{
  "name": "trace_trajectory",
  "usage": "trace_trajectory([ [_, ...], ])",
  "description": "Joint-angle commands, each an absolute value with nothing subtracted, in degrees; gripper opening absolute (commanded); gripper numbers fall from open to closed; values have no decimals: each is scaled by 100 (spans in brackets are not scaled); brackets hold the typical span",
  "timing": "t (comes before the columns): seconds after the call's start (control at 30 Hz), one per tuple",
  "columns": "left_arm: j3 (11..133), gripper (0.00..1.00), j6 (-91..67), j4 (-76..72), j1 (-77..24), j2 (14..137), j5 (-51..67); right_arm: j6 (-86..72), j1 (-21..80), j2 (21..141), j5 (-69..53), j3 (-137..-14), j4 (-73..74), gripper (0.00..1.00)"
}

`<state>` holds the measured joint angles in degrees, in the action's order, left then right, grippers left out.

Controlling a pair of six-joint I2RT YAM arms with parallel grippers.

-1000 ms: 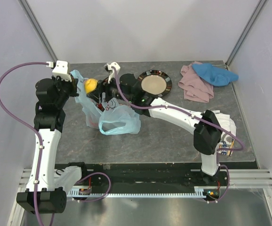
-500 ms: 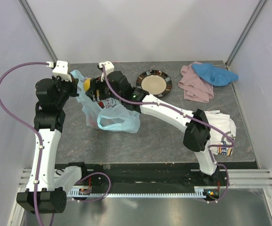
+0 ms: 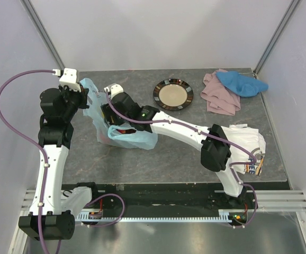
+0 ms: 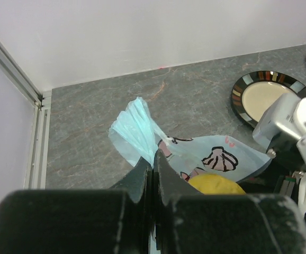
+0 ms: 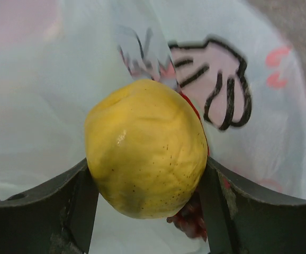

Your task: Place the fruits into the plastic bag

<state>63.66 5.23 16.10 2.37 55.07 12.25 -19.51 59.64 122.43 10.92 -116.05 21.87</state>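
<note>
While lemon (image 5: 145, 148) is clamped, plastic bag (image 3: 137, 138) lies diagonally.

A dark-rimmed plate (image 3: 173, 94) sits left of a blue cloth (image 3: 241, 83) lying on a pink cloth (image 3: 219, 100).

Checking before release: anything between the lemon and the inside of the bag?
Yes, something red. The right gripper holds the lemon with the bag all around it; the left gripper is shut on the bag's edge. Below the lemon only something red shows, likely fruit.
</note>
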Motion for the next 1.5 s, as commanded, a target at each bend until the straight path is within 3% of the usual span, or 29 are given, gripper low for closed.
trace_trajectory([
  [0.0, 6398, 1, 387, 1406, 220, 5414, 1318, -1854, 5941, 11813, 1608, -10952, 2373, 55],
  [0.3, 6407, 1, 396, 1406, 220, 5414, 1327, -1907, 5941, 11513, 1820, -10547, 2417, 66],
  [0.4, 6390, 2, 387, 1406, 220, 5414, 1327, -1890, 5941, 11522, 1714, -10600, 2417, 81],
  [0.47, 6398, 2, 396, 1397, 220, 5414, 1327, -1872, 5941, 11514, 1653, -10635, 2417, 85],
  [0.5, 6398, 2, 387, 1406, 220, 5414, 1336, -1837, 5941, 11505, 1591, -10652, 2417, 98],
  [0.97, 6398, 2, 369, 1406, 211, 5405, 1362, -1784, 5941, 11057, 881, -10293, 1706, 98],
  [1.3, 6398, 2, 360, 1397, 211, 5397, 1380, -1513, 5933, 8968, 134, -8447, -1053, 98],
  [1.47, 6398, 1, 369, 1397, 211, 5396, 1354, -1117, 5941, 8359, -202, -8086, -837, 98],
])
